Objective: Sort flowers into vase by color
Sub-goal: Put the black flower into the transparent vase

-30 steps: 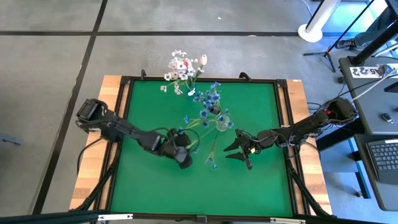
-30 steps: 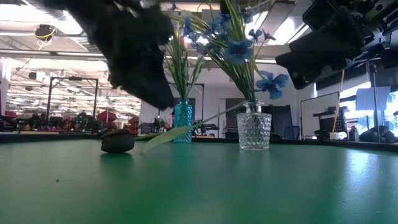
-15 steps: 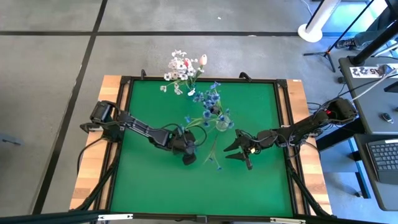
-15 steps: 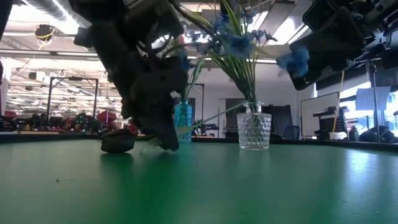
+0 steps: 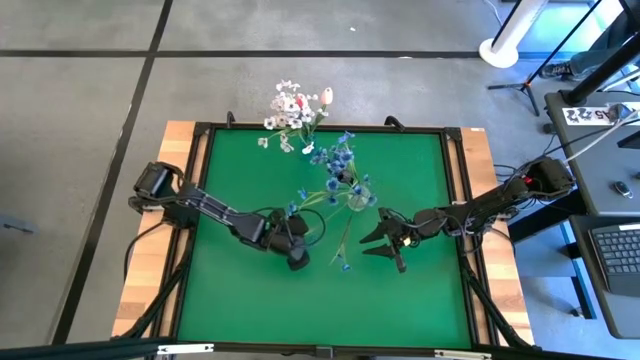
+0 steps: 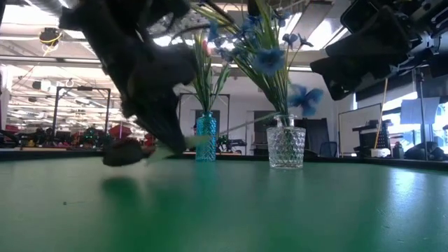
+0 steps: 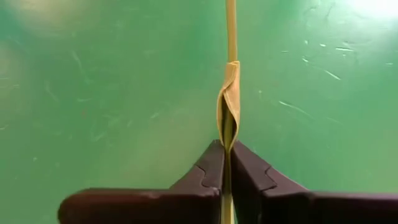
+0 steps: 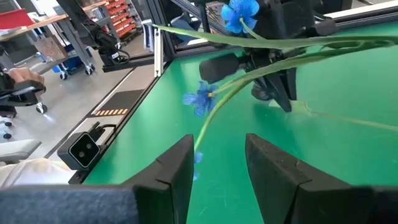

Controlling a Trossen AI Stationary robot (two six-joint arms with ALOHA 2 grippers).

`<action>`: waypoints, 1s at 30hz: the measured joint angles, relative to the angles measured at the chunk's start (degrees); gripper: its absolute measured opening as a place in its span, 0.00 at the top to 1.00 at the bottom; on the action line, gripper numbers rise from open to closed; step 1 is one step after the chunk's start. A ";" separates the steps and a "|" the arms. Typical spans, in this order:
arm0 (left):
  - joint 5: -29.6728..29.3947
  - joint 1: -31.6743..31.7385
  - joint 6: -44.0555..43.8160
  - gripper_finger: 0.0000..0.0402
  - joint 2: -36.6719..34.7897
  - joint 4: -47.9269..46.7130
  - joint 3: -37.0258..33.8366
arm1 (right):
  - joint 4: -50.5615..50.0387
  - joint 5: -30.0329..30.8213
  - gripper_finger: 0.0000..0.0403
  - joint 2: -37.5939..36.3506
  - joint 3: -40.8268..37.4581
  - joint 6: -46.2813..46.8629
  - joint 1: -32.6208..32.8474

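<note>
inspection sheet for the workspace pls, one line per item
Surface: green mat in a black frame on a wooden table.
Job's things: clear vase holding blue flowers; blue vase with white flowers; blue spray across the mat.
Clutter: dark bud at mat level.
Claws: left claw shut on a green stem; right claw open, empty, near the blue spray.
Cables: black cables by the right arm's base.
Surroundings: laptop on a side desk; stand base on the floor.

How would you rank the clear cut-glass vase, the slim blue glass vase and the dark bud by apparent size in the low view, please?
1. Clear cut-glass vase
2. Slim blue glass vase, though it stands farther back, so unsure
3. Dark bud, blurred
</note>
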 joint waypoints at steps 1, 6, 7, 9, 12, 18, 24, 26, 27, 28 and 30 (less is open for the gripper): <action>-0.17 -0.38 -0.41 0.98 -0.58 -0.72 0.00 | 0.06 -0.02 0.64 0.00 0.00 -0.02 0.00; -1.86 -2.97 -3.08 0.99 -3.88 -4.14 0.02 | 1.07 -0.02 0.64 0.00 0.00 0.07 0.00; -2.15 -3.60 -3.69 0.99 -4.95 -4.65 0.02 | 1.22 -0.02 0.64 0.00 0.00 0.14 0.00; -2.62 -5.09 -5.75 0.99 -7.00 -6.76 0.13 | 1.58 -0.02 0.64 0.00 0.03 0.22 0.02; -2.85 -7.78 -10.33 0.99 -10.31 -11.70 0.13 | 1.26 -0.43 0.64 0.00 0.83 0.22 0.04; 1.64 -15.12 -23.40 1.00 -15.72 -22.72 0.13 | -0.96 -6.18 0.64 0.00 5.69 -1.99 0.09; 7.29 -23.07 -33.38 1.00 -18.97 -24.65 0.34 | -19.82 -7.15 0.64 0.02 18.02 -7.12 0.91; 8.37 -25.35 -35.67 1.00 -19.09 -24.69 1.46 | -28.90 -4.17 0.64 0.03 23.67 -10.55 2.45; 8.77 -26.21 -36.10 1.00 -19.09 -24.54 2.35 | -33.16 -2.22 0.64 0.05 26.73 -12.30 3.55; 9.11 -27.10 -36.51 1.00 -19.09 -24.50 3.30 | -36.99 -0.26 0.64 0.07 29.70 -14.03 4.69; 9.18 -28.29 -37.62 1.00 -19.09 -24.14 5.38 | -42.19 4.17 0.64 0.19 34.96 -17.46 7.30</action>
